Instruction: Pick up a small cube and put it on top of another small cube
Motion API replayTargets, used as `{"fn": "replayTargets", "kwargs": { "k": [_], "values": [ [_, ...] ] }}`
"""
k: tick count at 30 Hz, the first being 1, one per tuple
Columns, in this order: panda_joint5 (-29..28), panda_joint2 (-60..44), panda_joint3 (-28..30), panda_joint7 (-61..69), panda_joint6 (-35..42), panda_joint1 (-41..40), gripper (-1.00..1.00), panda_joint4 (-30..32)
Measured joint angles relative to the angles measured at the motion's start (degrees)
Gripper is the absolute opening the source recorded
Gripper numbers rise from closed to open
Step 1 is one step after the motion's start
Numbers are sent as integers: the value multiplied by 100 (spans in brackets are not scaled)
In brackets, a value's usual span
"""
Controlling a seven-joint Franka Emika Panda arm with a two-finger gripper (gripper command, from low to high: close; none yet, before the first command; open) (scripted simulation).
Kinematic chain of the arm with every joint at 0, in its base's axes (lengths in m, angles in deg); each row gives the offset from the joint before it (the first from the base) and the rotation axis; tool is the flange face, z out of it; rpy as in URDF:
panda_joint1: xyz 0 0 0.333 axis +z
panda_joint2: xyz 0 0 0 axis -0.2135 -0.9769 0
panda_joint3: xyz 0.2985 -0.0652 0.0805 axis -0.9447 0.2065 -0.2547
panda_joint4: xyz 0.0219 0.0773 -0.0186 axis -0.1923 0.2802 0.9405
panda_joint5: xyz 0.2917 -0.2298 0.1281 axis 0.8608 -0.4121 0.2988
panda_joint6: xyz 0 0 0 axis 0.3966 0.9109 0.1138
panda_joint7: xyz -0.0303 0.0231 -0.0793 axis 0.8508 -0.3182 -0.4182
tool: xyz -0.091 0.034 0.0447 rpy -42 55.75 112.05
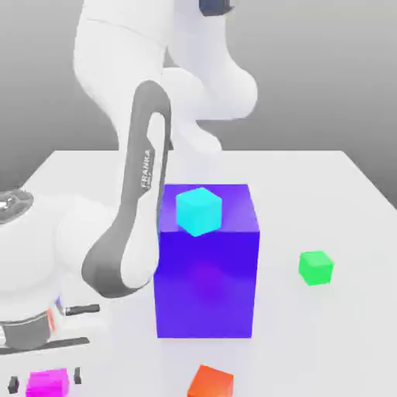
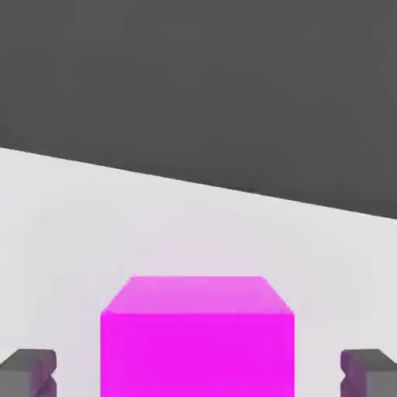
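Observation:
The small magenta-pink cube [image 1: 47, 382] rests on the white table at the near edge, on the exterior view's left. My gripper [image 1: 45, 381] hangs over it with one dark finger [image 1: 13, 384] on each side. In the hand view the cube [image 2: 198, 337] sits centred between the fingertips [image 2: 29, 372], with a gap of bare table on both sides, so the gripper [image 2: 198, 374] is open and touches nothing. A small cyan cube [image 1: 198, 210] sits on top of the big blue-purple block [image 1: 206, 287].
A green cube [image 1: 315, 267] lies on the table at the exterior view's right. An orange cube [image 1: 211, 382] sits at the near edge in front of the big block. The white arm [image 1: 136, 225] reaches down along the block's left side.

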Motion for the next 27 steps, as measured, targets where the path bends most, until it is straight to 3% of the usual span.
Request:
{"fn": "replayTargets", "kwargs": {
  "k": [4,9,18,27],
  "values": [
    [31,-54,-35,24,-30,-29,-100,-14],
    [-437,783,374,-310,548,321,-100,236],
    [-445,1201,-913,986,717,1026,-100,531],
    [-533,2842,-2294,1677,598,2407,-100,2241]
  ]
}}
